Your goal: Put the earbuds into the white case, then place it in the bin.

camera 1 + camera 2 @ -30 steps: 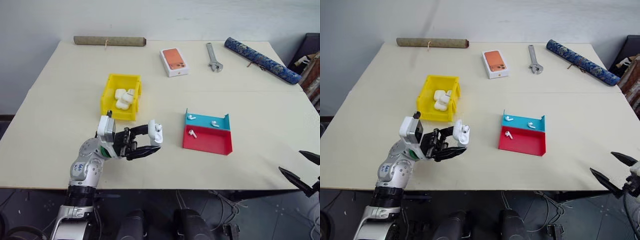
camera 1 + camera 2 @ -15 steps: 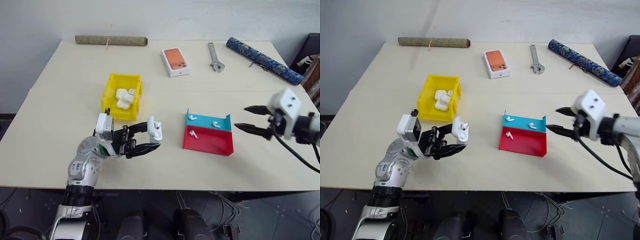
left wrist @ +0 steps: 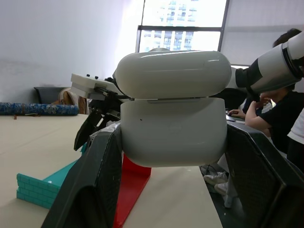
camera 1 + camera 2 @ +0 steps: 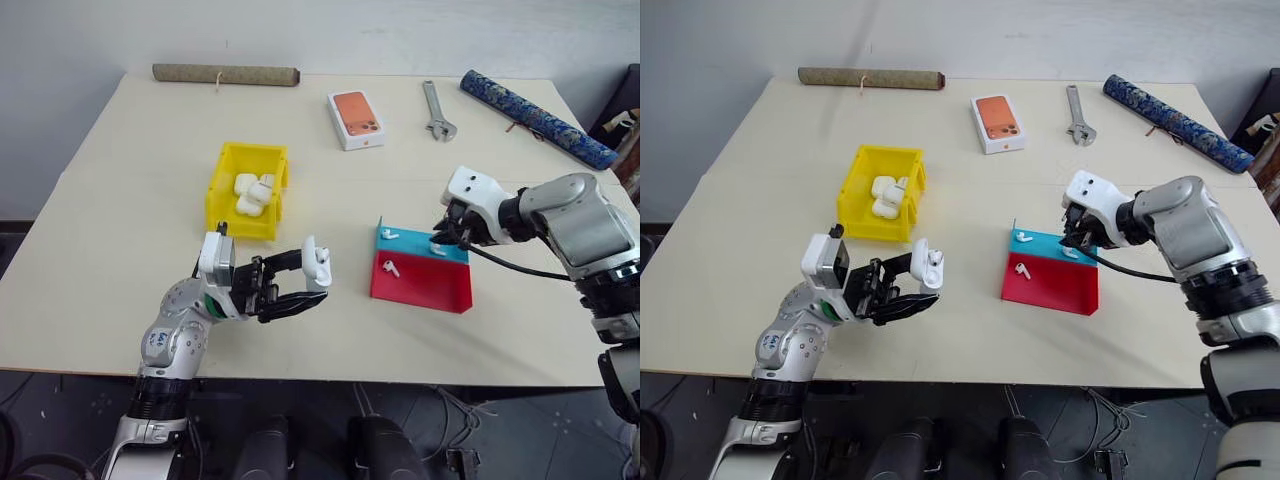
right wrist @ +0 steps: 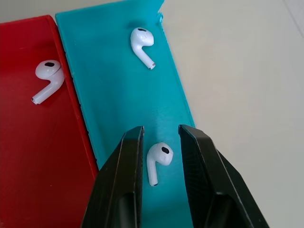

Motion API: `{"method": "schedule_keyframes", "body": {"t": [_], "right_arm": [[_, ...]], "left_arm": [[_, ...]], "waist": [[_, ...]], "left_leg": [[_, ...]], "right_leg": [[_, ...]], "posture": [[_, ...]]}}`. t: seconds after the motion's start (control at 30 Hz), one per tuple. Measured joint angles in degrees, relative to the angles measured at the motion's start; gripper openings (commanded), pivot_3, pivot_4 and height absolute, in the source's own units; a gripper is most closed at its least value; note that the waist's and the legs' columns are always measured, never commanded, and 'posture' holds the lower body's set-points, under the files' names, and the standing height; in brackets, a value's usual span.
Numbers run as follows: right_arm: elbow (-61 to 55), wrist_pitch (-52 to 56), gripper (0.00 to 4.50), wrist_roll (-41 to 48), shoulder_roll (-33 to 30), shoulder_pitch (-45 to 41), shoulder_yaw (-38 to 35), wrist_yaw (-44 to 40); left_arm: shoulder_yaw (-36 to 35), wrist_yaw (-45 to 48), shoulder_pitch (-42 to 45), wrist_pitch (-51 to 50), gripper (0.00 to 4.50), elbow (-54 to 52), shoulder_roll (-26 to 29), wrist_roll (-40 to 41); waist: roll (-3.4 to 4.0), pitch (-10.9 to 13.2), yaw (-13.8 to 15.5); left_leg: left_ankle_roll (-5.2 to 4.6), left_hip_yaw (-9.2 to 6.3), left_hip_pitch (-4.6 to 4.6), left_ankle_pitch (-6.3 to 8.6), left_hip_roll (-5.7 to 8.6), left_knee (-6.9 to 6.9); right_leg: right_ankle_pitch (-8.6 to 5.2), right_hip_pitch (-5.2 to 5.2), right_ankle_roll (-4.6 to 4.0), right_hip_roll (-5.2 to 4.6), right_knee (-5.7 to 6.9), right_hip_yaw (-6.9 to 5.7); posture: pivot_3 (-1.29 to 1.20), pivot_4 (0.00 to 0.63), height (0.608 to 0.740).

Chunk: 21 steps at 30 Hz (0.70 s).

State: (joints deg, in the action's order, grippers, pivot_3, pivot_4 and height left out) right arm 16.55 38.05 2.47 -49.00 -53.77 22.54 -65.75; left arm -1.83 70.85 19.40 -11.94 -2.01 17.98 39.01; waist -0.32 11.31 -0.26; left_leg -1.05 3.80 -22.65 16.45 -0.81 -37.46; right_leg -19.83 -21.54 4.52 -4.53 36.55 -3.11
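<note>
Straddling one tiny glossy white stemmed earbud [image 5: 158, 159] on the teal half of the flat red-and-teal plastic tray [image 4: 455, 293], the right claw [image 5: 161, 142] has its two black fingers partly spread, one on each side of the bud and apparently not yet touching it (nothing is held on this side). Two more earbuds lie in the tray: one further along the teal section [image 5: 141, 40] and one on the red section [image 5: 48, 72]. The left claw [image 4: 303, 283] is clenched on the small glossy white rounded case [image 4: 318, 266], held above the pale counter [image 4: 130, 190] in front of the bright yellow plastic bin [image 4: 221, 186], which already contains several similar white cases. In the left wrist view the lid appears open, raised upright. To perform the pick correctly, keep the fingers centred on the bulb of the bud rather than its thin stem, lower until the tips are just above the tray floor, and close slowly. A glossy part of this size is likely to squirt sideways under an off-centre squeeze. Lift vertically, clear of the tray's low wall, before carrying it toward the case.
</note>
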Motion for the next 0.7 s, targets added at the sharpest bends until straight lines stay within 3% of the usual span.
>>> {"method": "schedule_keyframes", "body": {"t": [0.13,0.7], "right_arm": [[2.2,0.9,1.14,-3.0,1.4,-1.0,3.2,-2.1],[11.8,-4.5,1.14,-9.5,4.8,-4.0,3.3,-2.4]], "left_arm": [[0.0,-0.4,-0.5,0.0,2.78,-0.8,0.0,0.0],[0.0,-1.3,-1.7,-0.1,2.78,-2.3,0.8,0.0]], "waist": [[0.00,0.0,0.0],[0.00,0.0,-0.1]], "left_leg": [[0.00,0.00,-0.01,0.00,0.00,-0.03],[0.00,0.00,-0.01,0.00,0.00,-0.11]], "right_leg": [[0.00,0.00,0.00,0.00,0.07,0.00],[0.00,-0.02,0.00,0.00,0.31,-0.02]], "posture": [[0.00,0.150,0.740],[0.00,0.150,0.740]]}}
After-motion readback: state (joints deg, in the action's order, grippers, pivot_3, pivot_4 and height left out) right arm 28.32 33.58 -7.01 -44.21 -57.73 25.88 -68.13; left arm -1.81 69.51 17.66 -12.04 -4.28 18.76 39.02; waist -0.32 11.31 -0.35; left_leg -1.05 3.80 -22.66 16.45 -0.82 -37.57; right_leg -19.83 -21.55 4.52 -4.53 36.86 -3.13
